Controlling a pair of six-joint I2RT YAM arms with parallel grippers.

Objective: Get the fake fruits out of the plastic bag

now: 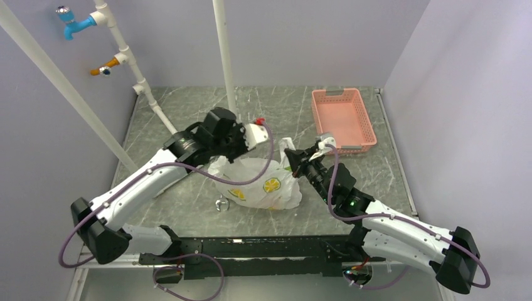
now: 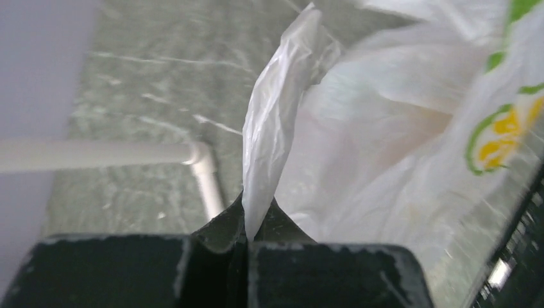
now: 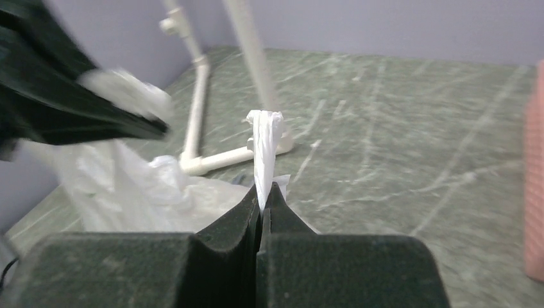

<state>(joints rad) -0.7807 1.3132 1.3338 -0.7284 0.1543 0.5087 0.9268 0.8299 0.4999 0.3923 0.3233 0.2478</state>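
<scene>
Nearest the arm bases, the desk [image 1: 188, 210] is showing a grey-green, marble-veined top, hard and smooth. Just beyond, the plastic bag [image 1: 260, 185] is sitting at mid-desk between the two arms. It is thin, crinkly, translucent white film with round lemon-like prints, slumping into a soft mound.

The left arm [image 1: 144, 182] is reaching in from the left, and its jaws are pressing fully together on a twisted strip of the bag's edge [image 2: 269, 128]. The right arm [image 1: 389, 226] is coming from the other side, its jaws likewise closing tight on a narrow, bunched fold of film [image 3: 264, 147]. Both holds are at the bag's far, upper side.

The fake fruits are not showing in any view. They are presumably lying inside the mound, though the film is hiding them.

The step in hand looks like gripping the bag's top at two points to open or lift it. The next move probably calls for drawing the two holds apart to widen the mouth, or raising them to tip the contents out. The film is slippery and could tear or slide free.

Farther back, a pink slotted basket [image 1: 335, 93], rigid and rectangular, is standing at the right, and white round pipes [image 1: 224, 56] are rising at the rear.
</scene>
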